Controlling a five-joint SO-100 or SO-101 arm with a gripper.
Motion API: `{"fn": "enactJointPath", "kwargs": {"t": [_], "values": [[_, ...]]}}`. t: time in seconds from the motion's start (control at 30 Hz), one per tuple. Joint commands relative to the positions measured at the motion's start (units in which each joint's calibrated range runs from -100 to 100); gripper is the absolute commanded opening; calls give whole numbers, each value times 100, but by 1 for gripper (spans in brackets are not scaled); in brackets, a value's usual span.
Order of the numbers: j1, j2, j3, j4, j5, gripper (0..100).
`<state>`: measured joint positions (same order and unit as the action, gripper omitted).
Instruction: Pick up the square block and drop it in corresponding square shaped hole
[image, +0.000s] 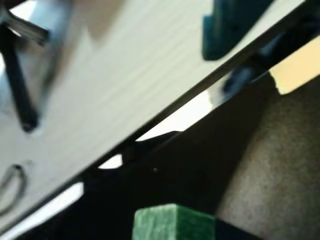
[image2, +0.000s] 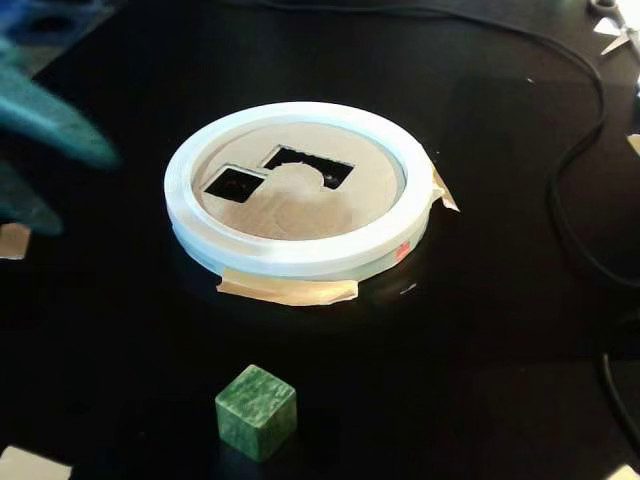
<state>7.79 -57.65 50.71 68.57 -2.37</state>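
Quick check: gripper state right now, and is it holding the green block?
Gripper: a teal blur at the left edge of the fixed view; open or closed cannot be told. Not holding the green block, which sits alone on the black table.

I see a marbled green block (image2: 256, 411) near me on the black table (image2: 480, 330). Farther off, the round sorter (image2: 300, 190) has a pale blue-white rim and a tan wood-grain face. Beige tape (image2: 290, 290) edges it. At far left, the blurred gripper (image2: 45, 130) looks teal.
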Motion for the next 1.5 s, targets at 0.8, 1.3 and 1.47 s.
{"fn": "enactJointPath", "kwargs": {"t": [0.8,1.3,1.47], "values": [[-517,8304,-6619,1718,-278,92],[-430,8859,-6829,1617,-278,91],[-392,8877,-6819,1617,-278,75]]}}
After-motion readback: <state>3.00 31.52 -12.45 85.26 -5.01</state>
